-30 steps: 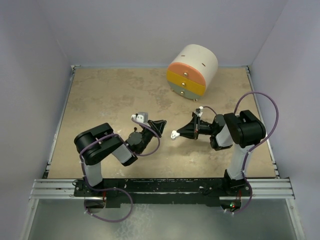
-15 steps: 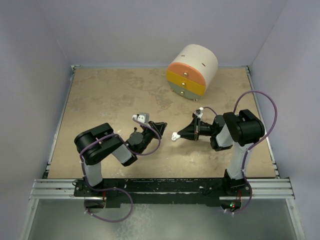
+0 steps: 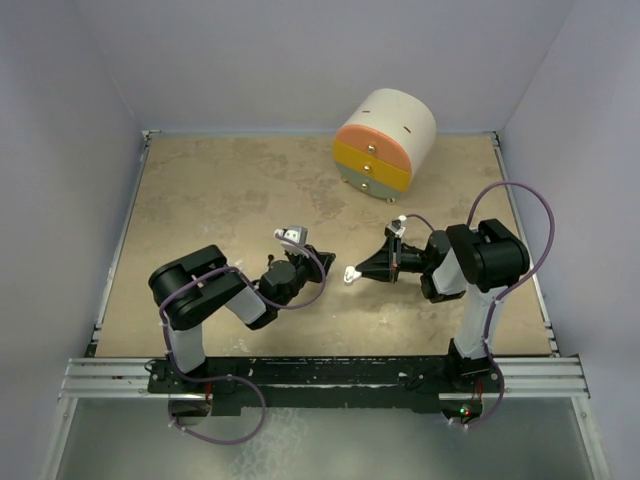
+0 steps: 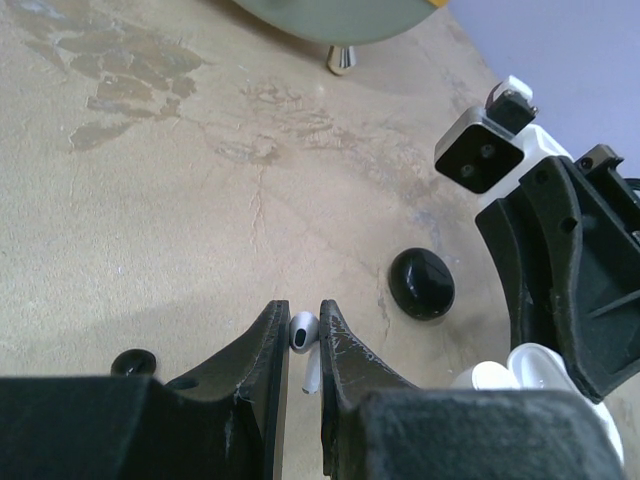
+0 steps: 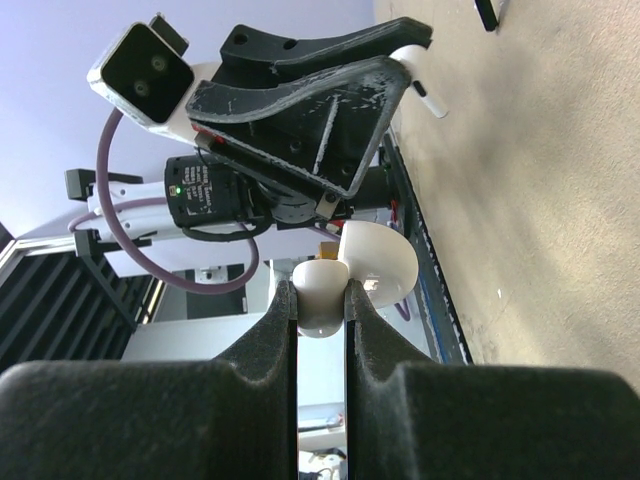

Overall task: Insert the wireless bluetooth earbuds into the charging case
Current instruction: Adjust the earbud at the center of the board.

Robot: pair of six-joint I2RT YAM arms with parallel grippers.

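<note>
The table (image 3: 200,200) is sandy tan, mottled with darker brown blotches and fine crack lines, between pale lavender walls (image 3: 300,60). At the upper right of the top view, the drawer unit (image 3: 385,140) has a cream top over orange, yellow and grey-green bands. Purple cables (image 5: 103,170) run along the black arms (image 3: 490,255). The earbud (image 4: 302,331) is white between black fingers (image 4: 262,355). The charging case (image 5: 330,285) is white and the round puck (image 4: 421,284) glossy black.

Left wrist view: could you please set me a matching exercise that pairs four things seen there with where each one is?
Things:
1. earbud
2. black round case
3. drawer unit
4. white rounded piece

Places:
A. lying free on the table
B. standing at the table's far side
C. in the jaws of the left gripper
D. in the jaws of the right gripper

Pairs: 1-C, 2-A, 3-B, 4-D.
</note>
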